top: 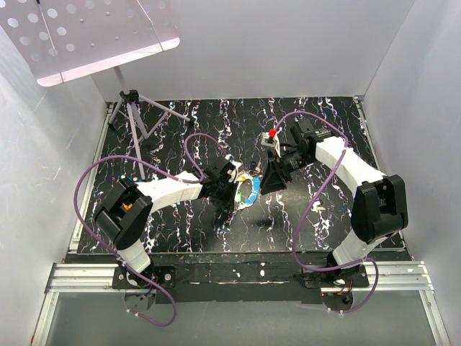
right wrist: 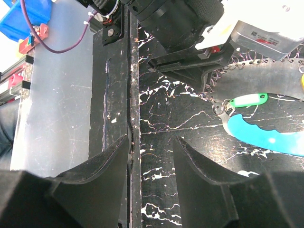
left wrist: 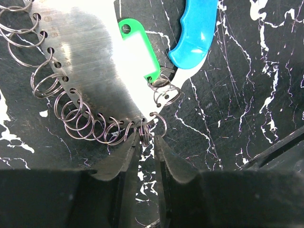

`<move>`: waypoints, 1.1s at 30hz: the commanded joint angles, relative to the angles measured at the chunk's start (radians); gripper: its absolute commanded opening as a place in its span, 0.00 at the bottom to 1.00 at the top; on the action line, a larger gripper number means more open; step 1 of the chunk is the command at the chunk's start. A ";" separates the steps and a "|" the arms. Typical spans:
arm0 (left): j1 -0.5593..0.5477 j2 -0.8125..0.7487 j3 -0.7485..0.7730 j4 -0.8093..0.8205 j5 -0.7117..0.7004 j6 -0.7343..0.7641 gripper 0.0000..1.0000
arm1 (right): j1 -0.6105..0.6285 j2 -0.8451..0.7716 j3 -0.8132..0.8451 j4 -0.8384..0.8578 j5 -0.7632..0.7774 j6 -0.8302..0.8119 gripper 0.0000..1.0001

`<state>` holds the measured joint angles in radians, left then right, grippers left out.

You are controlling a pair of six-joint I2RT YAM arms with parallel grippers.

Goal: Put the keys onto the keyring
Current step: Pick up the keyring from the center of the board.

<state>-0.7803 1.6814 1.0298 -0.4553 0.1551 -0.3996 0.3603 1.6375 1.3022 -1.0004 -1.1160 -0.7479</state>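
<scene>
Black left gripper (left wrist: 146, 140): jaws nearly together, either side of a keyring (left wrist: 143, 130) at the metal plate's (left wrist: 85, 57) edge.
Green key tag (left wrist: 137, 52): lies on the plate beside a blue handle (left wrist: 194, 33).
Right gripper (right wrist: 151, 156): jaws apart, empty, over the table (right wrist: 190, 109).

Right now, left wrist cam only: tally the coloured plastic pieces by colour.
Green tag: 1
Blue piece: 1
Total: 2
Wire rings not tallied: they overlap too much to count.
</scene>
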 commanded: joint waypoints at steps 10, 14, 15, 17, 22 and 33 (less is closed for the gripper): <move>-0.007 0.021 0.039 -0.011 -0.008 -0.002 0.19 | 0.002 0.002 0.052 -0.040 -0.016 -0.031 0.50; -0.008 0.029 0.039 -0.013 -0.003 -0.008 0.19 | 0.002 0.001 0.051 -0.041 -0.018 -0.034 0.50; -0.008 0.029 0.036 -0.010 -0.002 -0.008 0.19 | 0.002 0.002 0.051 -0.041 -0.016 -0.037 0.50; -0.008 0.031 0.036 -0.006 0.000 -0.010 0.19 | 0.002 0.001 0.051 -0.043 -0.018 -0.038 0.50; -0.008 0.034 0.038 -0.003 -0.003 -0.010 0.18 | 0.002 0.002 0.052 -0.043 -0.018 -0.039 0.50; -0.007 -0.021 0.027 0.012 0.009 0.022 0.00 | 0.002 0.004 0.055 -0.052 -0.016 -0.048 0.50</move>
<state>-0.7830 1.7260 1.0389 -0.4660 0.1577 -0.4080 0.3603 1.6375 1.3132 -1.0237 -1.1168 -0.7673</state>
